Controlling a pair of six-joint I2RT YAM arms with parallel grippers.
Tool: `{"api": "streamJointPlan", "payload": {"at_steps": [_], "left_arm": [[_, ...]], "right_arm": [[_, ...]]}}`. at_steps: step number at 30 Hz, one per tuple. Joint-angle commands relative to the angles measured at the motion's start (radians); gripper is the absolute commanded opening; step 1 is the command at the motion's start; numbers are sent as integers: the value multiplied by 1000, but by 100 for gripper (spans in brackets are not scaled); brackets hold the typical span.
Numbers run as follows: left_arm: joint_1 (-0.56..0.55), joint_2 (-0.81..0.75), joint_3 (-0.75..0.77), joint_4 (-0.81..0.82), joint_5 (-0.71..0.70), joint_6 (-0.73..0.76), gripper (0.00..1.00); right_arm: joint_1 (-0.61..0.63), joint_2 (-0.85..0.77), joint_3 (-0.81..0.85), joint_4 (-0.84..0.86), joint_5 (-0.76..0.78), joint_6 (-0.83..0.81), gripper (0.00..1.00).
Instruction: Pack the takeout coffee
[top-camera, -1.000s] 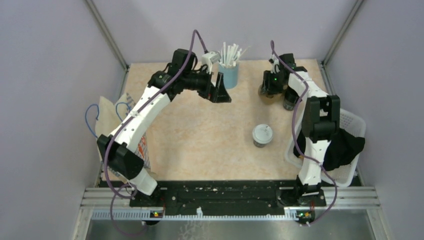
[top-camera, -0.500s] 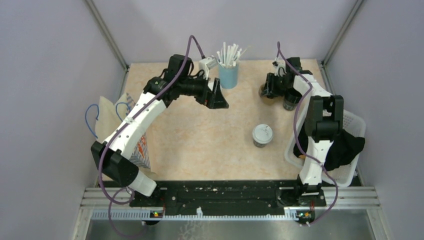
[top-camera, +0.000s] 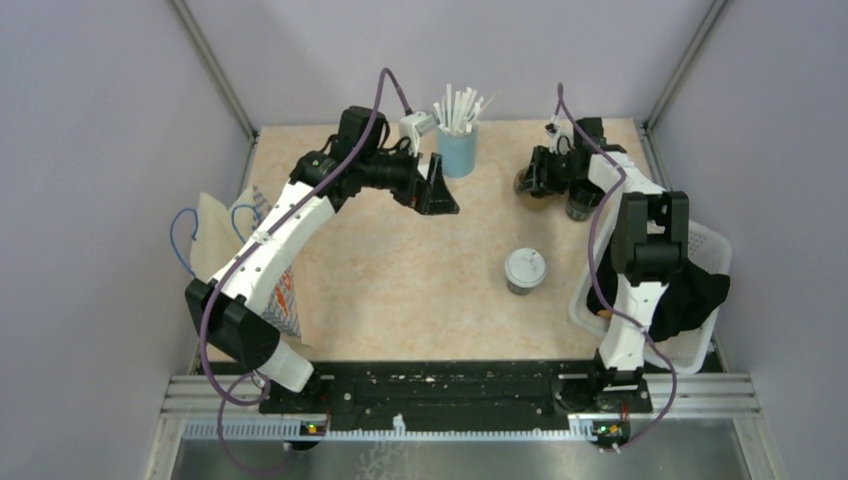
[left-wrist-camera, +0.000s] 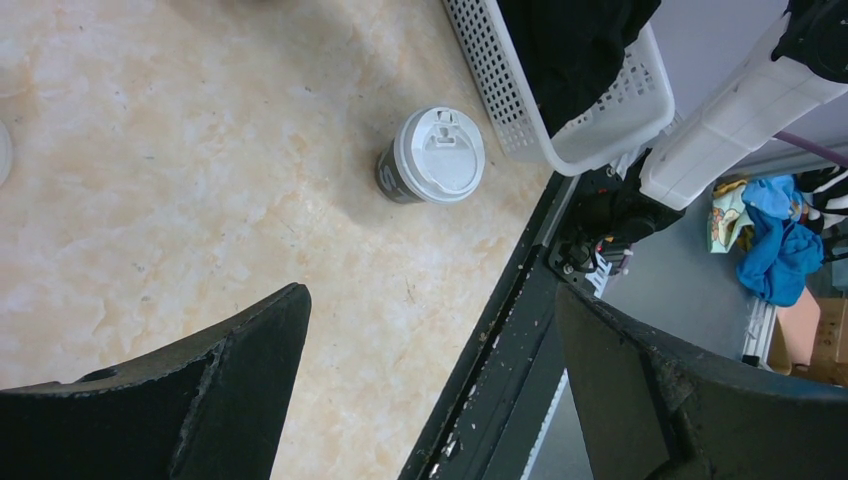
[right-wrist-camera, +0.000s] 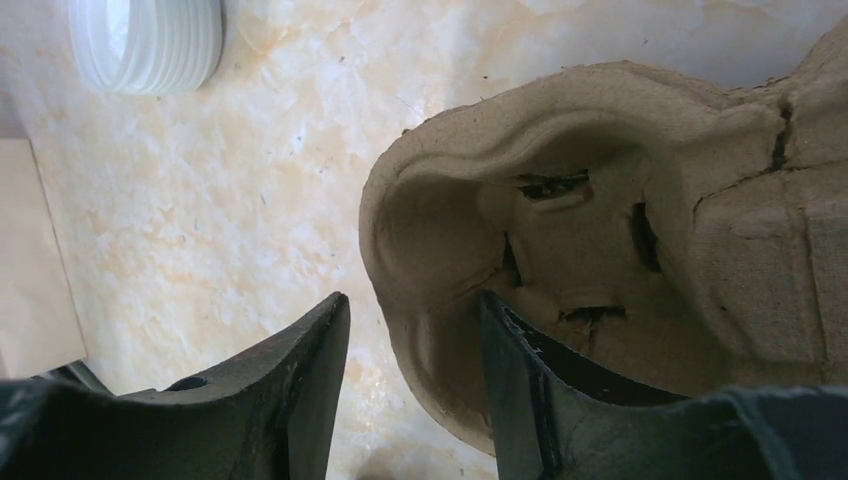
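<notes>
1. The right pincer (right-wrist-camera: 412, 305) sits open astride the rim of the brown moulded-pulp cup carrier (right-wrist-camera: 620, 200) — probably to grip it.
2. The left pincer (left-wrist-camera: 430, 295) gapes empty.
3. The dark, white-lidded takeout coffee cup (top-camera: 524, 270) stands on the worktop (top-camera: 400, 270), unpacked.

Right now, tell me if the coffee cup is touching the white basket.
Apart. The top view shows bare table between the coffee cup and the white basket; the left wrist view shows that gap too.
</notes>
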Motion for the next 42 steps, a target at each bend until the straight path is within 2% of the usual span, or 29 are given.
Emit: {"api": "streamJointPlan", "payload": {"at_steps": [1,5,10,13,28,42], "left_arm": [[0,-4,41,22,16,12,99],[0,2,46,22,20,13,99],[1,12,52,19,21,21,99],[-1,15,56,16,19,24,99],[0,28,60,16,22,29,99],[0,31,52,20,23,24,99]], "right_arm": [[-13,-28,-17,31,-61,10,49],[-24,-16,-2,32,-81,22,46],[-30,5,35,4,-71,22,49],[-30,14,36,6,-78,28,38],[-29,-14,53,-20,-53,24,15],[-26,-69,139,-83,24,14,8]]}}
